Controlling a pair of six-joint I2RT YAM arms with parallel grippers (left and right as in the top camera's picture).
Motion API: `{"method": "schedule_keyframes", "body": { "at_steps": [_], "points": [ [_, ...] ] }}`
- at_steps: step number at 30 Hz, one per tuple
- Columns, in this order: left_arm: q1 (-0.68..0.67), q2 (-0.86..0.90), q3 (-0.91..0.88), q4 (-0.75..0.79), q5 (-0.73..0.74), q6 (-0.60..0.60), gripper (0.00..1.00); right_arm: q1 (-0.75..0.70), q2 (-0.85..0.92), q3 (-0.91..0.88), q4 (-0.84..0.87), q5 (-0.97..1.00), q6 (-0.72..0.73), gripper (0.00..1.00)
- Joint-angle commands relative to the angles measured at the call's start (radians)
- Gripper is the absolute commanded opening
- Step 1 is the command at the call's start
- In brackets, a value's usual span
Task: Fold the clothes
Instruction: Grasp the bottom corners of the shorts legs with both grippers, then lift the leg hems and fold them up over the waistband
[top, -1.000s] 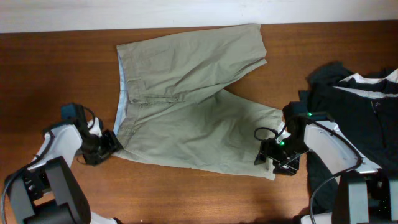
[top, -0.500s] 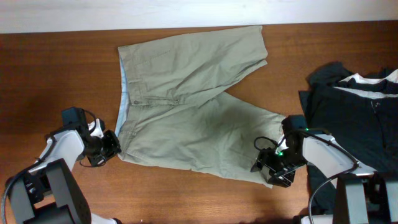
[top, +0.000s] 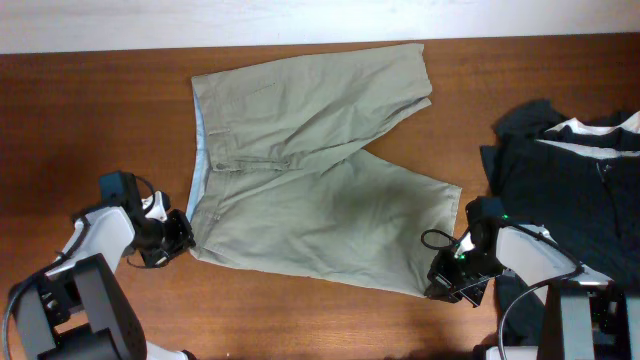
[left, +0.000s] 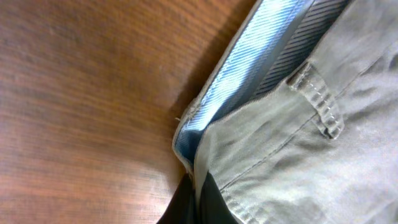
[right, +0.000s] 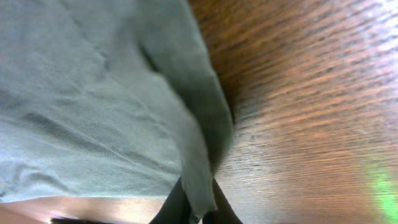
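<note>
- Shorts lie spread flat on the wooden table, with the waist to the left.
- Left gripper is clamped on the near waistband corner (pale blue lining showing).
- Right gripper pinches the near leg's hem corner, beside a black shirt.

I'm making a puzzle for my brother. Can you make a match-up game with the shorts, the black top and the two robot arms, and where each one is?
1. khaki shorts
2. black garment
3. left arm
4. right arm

A. jaws pinch a leg hem corner
B. spread flat in the middle
C. jaws pinch the waistband corner
D. heaped on the far right

Pairs: 1-B, 2-D, 3-C, 4-A
</note>
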Motion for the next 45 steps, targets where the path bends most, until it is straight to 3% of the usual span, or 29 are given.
{"method": "schedule_keyframes", "body": {
  "at_steps": [1,5,6,10,14,22,25,28,31,34,37,42,45],
  "points": [
    [0.002,-0.038,0.095,-0.087,0.004,0.059,0.00,-0.004,-0.048,0.119,-0.111,0.059,-0.062,0.04],
    [0.002,-0.258,0.267,-0.363,-0.106,0.062,0.00,-0.004,-0.291,0.581,-0.443,0.304,-0.076,0.04],
    [0.002,-0.383,0.316,-0.457,-0.173,0.061,0.00,-0.004,-0.330,0.797,-0.545,0.350,-0.076,0.04],
    [0.002,-0.638,0.438,-0.660,-0.254,0.062,0.00,-0.004,-0.329,1.129,-0.710,0.352,-0.076,0.04],
    [0.002,-0.667,0.468,-0.686,-0.278,0.062,0.00,-0.004,-0.234,1.147,-0.649,0.357,-0.076,0.04],
    [0.000,0.017,0.468,-0.227,-0.217,0.062,0.00,-0.004,0.403,1.147,-0.123,0.245,-0.076,0.04],
    [0.002,0.105,0.468,-0.214,-0.315,0.062,0.00,-0.002,0.507,1.147,-0.005,0.187,-0.076,0.04],
    [0.002,0.095,0.486,-0.248,-0.275,0.062,0.00,-0.010,0.489,1.149,-0.019,0.169,-0.098,0.04],
    [0.002,-0.003,0.636,-0.431,-0.233,0.104,0.00,-0.053,0.346,1.181,-0.183,0.158,-0.131,0.04],
    [0.001,-0.193,0.831,-0.598,-0.172,0.171,0.00,-0.089,0.126,1.202,-0.298,0.174,-0.144,0.04],
    [0.001,-0.442,0.879,-0.688,-0.172,0.169,0.00,-0.089,-0.108,1.202,-0.339,0.251,-0.144,0.04],
    [0.001,-0.455,0.866,-0.887,-0.173,0.171,0.00,-0.089,-0.070,1.202,-0.450,0.263,-0.179,0.04],
    [0.001,-0.456,0.733,-0.925,-0.172,0.178,0.00,-0.088,-0.026,1.188,-0.484,0.270,-0.227,0.04]
  ]
}}
